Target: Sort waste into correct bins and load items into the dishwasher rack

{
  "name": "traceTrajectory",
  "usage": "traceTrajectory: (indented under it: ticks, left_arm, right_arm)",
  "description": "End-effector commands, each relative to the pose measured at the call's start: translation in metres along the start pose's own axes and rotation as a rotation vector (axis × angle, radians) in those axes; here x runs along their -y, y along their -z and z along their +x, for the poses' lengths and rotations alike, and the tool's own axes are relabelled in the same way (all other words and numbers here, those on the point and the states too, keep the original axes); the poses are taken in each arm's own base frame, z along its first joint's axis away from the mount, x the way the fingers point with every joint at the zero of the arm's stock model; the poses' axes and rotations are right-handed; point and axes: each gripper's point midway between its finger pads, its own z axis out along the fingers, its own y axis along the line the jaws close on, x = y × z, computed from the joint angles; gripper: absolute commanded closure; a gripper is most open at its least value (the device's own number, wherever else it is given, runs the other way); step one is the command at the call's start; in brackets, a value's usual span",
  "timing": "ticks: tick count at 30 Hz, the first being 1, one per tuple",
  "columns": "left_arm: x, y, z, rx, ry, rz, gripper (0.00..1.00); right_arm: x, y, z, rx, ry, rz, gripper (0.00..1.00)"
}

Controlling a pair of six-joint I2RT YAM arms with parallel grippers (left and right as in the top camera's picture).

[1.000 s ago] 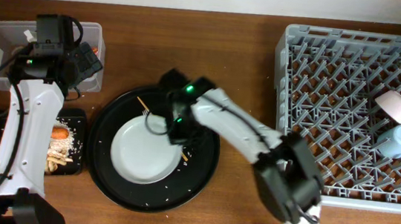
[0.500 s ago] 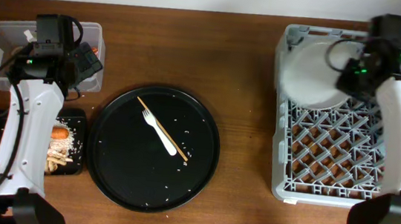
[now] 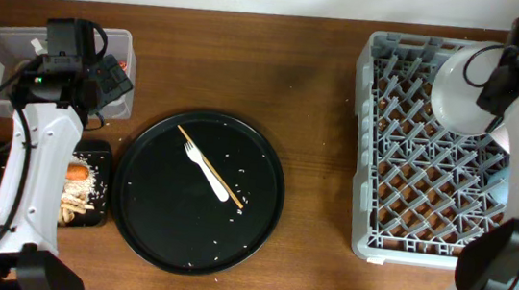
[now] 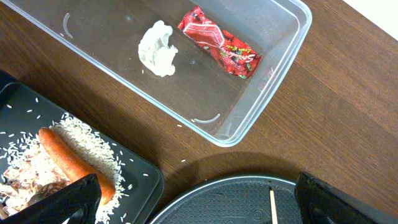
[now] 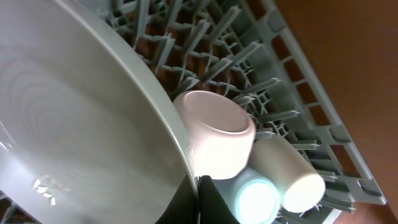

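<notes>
**Over the rack, plate in my grip**

Far left, the tub (image 4: 273, 81) has the wrapper (image 4: 219, 50) and the tissue (image 4: 157, 48) lying in it, a little apart. My left pincer (image 4: 199, 205) hangs above that corner, fingers spread wide and nothing between them. Next to the tub, the flat tray (image 4: 140, 180) holds the rice (image 4: 93, 140) and the carrot (image 4: 74, 165). So the waste looks sorted, as far as I can see.

Centre now: the round tray (image 3: 155, 221) is down to the fork (image 3: 221, 189) and a chopstick (image 3: 186, 135), lying one over the other among stray grains. Those are what's left to load, I'd say.

On the right is the rack (image 3: 378, 215). The bowl (image 5: 214, 134), blue cup (image 5: 255, 199) and white cup (image 5: 292, 171) sit bunched in one corner. My right pincer (image 3: 497, 88) is clamped on the rim of the plate (image 5: 81, 124), which is tilted over the pegs close beside the bowl. Whether plate and bowl touch, I can't tell. I judge the plate isn't seated between the pegs yet, so that job comes first.
</notes>
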Motion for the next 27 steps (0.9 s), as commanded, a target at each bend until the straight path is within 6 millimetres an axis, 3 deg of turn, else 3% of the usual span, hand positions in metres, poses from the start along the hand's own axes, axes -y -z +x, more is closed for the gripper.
traceTrajectory:
  ticks: [1,4,7,8,9,10,12,14,15,18,22,24,27]
  left_arm:
    - [0.000,-0.001,0.000,-0.005,0.008,0.003,0.01]
    - [0.000,-0.001,0.000,-0.005,0.008,0.003,0.01]
    - [0.000,-0.001,0.000,-0.005,0.008,0.003,0.01]
    - [0.000,-0.001,0.000,-0.005,0.008,0.003,0.01]
    - [0.000,-0.001,0.000,-0.005,0.008,0.003,0.01]
    - [0.000,-0.001,0.000,-0.005,0.008,0.003,0.01]
    - [0.000,-0.001,0.000,-0.005,0.008,0.003,0.01]
    - [0.000,-0.001,0.000,-0.005,0.008,0.004,0.01]
    - [0.000,-0.001,0.000,-0.005,0.008,0.003,0.01]
    - [0.000,-0.001,0.000,-0.005,0.008,0.003,0.01]
    - [0.000,-0.001,0.000,-0.005,0.008,0.003,0.01]
    - [0.000,-0.001,0.000,-0.005,0.008,0.003,0.01]
    - [0.000,-0.001,0.000,-0.005,0.008,0.003,0.01]
  right_arm:
    - [-0.022,-0.001,0.002,0.009,0.063,0.031,0.97]
    - [-0.047,0.002,0.008,0.014,0.121,0.028,0.93]
    - [-0.060,0.011,0.011,0.021,0.160,0.025,0.70]
    - [-0.067,0.016,0.014,0.021,0.178,0.013,0.54]
    - [-0.080,0.023,0.017,0.017,0.191,-0.030,0.15]
    - [-0.096,0.036,0.021,-0.001,0.176,-0.117,0.06]
    - [-0.129,0.067,0.027,-0.047,0.173,-0.332,0.00]
    - [-0.180,0.134,0.037,-0.119,0.198,-0.725,0.01]
    - [-0.193,0.156,0.041,-0.140,0.214,-0.838,0.02]
    - [-0.239,0.224,0.081,-0.207,0.390,-1.169,0.01]
    - [-0.273,0.250,0.141,-0.213,0.597,-1.089,0.01]
    - [-0.295,0.273,0.170,-0.201,0.695,-1.111,0.01]
    - [-0.324,0.292,0.206,-0.170,0.806,-1.116,0.01]
